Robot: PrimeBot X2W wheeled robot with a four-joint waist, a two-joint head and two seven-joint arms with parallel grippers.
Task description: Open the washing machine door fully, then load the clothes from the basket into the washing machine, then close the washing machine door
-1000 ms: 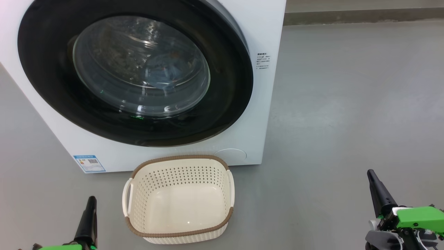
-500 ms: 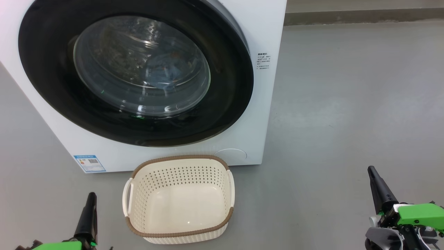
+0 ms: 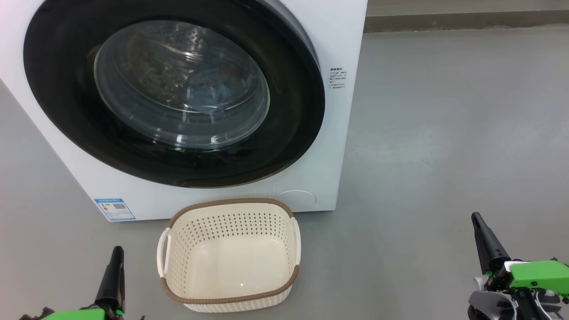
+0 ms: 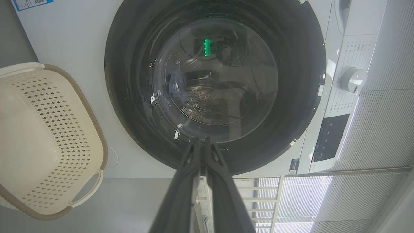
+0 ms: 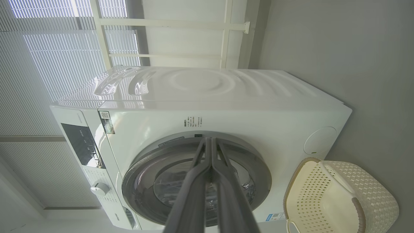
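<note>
Left tool (image 3: 118,250) and right tool (image 3: 476,217) are closed, empty; the glossy black round door (image 3: 174,94) ahead could swing open if unlatched.

The washing machine (image 3: 342,133) is white, with a small blue label (image 3: 114,209) in the lower left. The washing machine door (image 3: 62,111) is glossy black around clear glass; behind it the clothes (image 3: 209,91) look light blue with orange spots. The basket (image 3: 231,222) is cream, patterned with small holes, with a brown rim. The floor (image 3: 444,133) is grey. Both the left gripper (image 3: 117,253) and the right gripper (image 3: 476,218) are black and bright green.
</note>
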